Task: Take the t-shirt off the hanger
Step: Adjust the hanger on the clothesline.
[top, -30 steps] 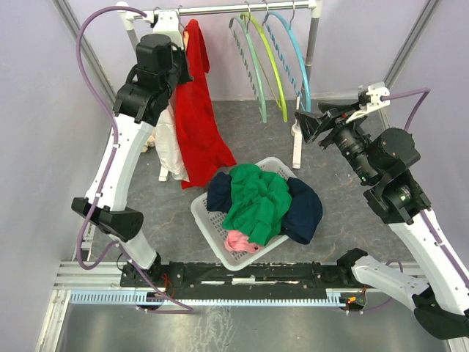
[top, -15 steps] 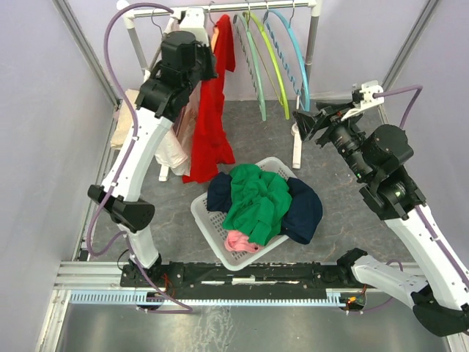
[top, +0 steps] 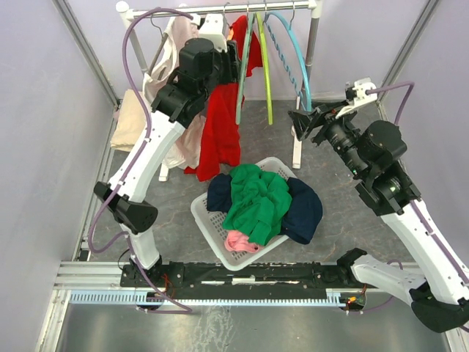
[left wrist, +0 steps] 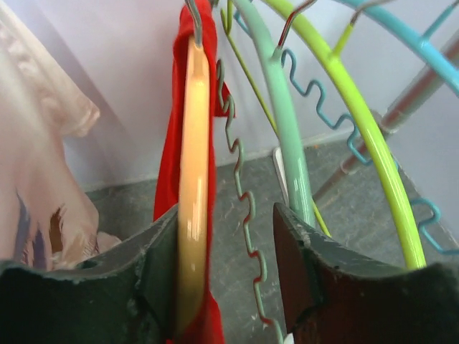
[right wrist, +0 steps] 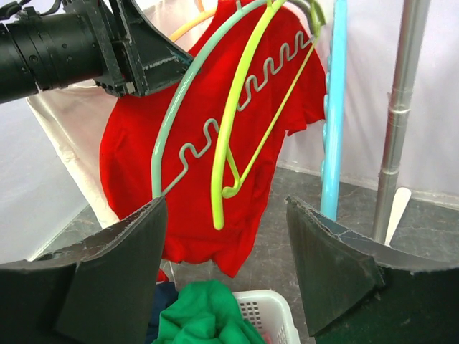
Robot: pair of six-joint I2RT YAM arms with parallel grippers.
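Observation:
A red t-shirt (top: 220, 139) hangs on a yellow-orange hanger (left wrist: 192, 165) from the rail (top: 220, 9), pressed up against the empty hangers. My left gripper (top: 233, 56) is high at the rail, and in its wrist view it (left wrist: 224, 211) stands open around the hanger. The hanger lies against the left finger (left wrist: 154, 272), with a gap to the right finger. My right gripper (top: 300, 125) hovers right of the rack, open and empty (right wrist: 226, 204), facing the red t-shirt (right wrist: 193, 179).
Empty mint (left wrist: 287, 143), lime (left wrist: 366, 122) and blue (top: 297, 59) hangers hang right of the shirt. Pale garments (top: 172, 59) hang at the rail's left. A white basket (top: 201, 213) below holds green (top: 256, 202), navy and pink clothes.
My left arm has slid right along the rail, carrying the hanger and red t-shirt up against the empty hangers. Its jaws have opened. The right arm has barely moved.

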